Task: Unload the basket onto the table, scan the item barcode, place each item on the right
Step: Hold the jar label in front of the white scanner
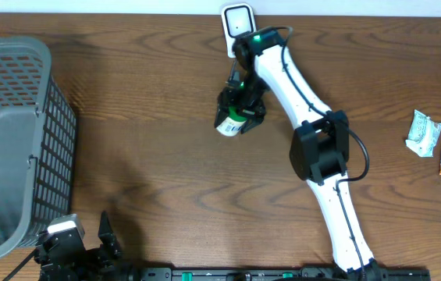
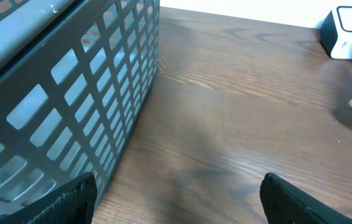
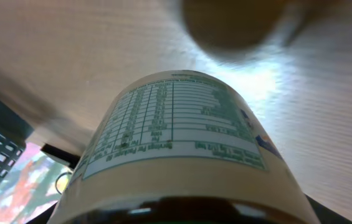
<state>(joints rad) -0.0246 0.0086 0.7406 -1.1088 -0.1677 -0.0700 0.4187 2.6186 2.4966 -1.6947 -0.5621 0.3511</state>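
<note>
Bottle (image 1: 230,123) held by right gripper (image 1: 241,106); label (image 3: 176,134) print (a table, perhaps) illegible; left gripper (image 2: 177,194) wide.

I see a small round bottle (image 1: 230,122) with a cream label printed in green. A nutrition table on the label faces my right wrist camera. The bottle is tilted and clamped in the right gripper (image 1: 241,103). The white scanner (image 1: 238,21), with its dark-framed window, stands near it at the table's (image 1: 150,117) far edge.

Grey gridded basket (image 1: 60,140), brown wood-grain table (image 1: 150,156), cream bottle (image 1: 230,125) label printed green, perhaps teal.
</note>
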